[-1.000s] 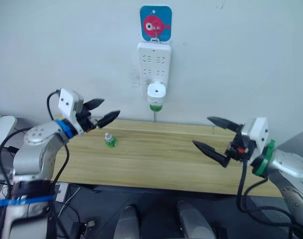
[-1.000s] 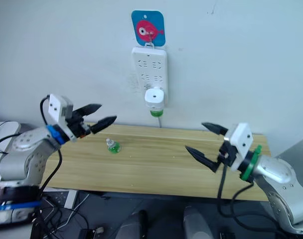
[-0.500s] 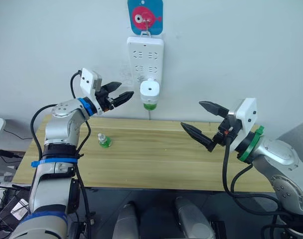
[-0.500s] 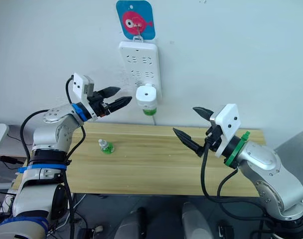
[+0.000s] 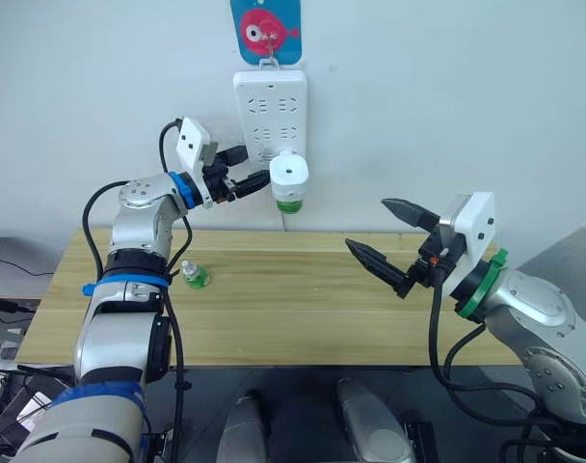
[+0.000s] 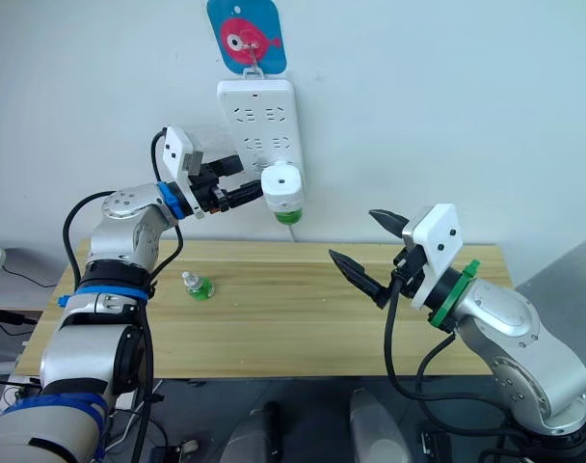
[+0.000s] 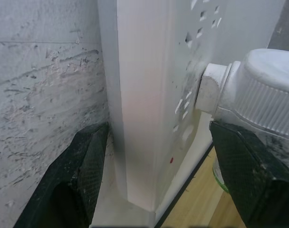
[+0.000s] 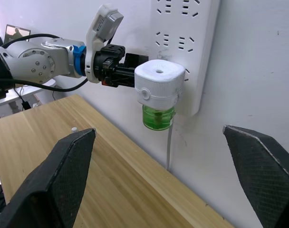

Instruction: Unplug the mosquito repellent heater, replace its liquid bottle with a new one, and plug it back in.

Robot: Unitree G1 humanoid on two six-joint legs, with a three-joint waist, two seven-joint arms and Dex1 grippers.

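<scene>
- White plastic, the mosquito repellent heater (image 5: 289, 175) sits plugged into the bottom of the power strip (image 5: 269, 106) on the wall, straight up at twelve o'clock from the counter (image 5: 293, 318).
- Green and see-through, its liquid bottle (image 8: 158, 117) hangs screwed in under the heater's domed top.
- The left claw (image 5: 245, 179) is part open at the heater's nine o'clock side; in the left wrist view one finger lies against the wall beside the strip and the other by the heater's ribbed body. I can't tell whether it touches.
- The right claw (image 5: 387, 241) hangs released over the counter at about four o'clock of the heater, well apart from it.
- The new one (image 5: 193, 275), white-capped, stands upright on the counter at about seven o'clock of the heater.
</scene>
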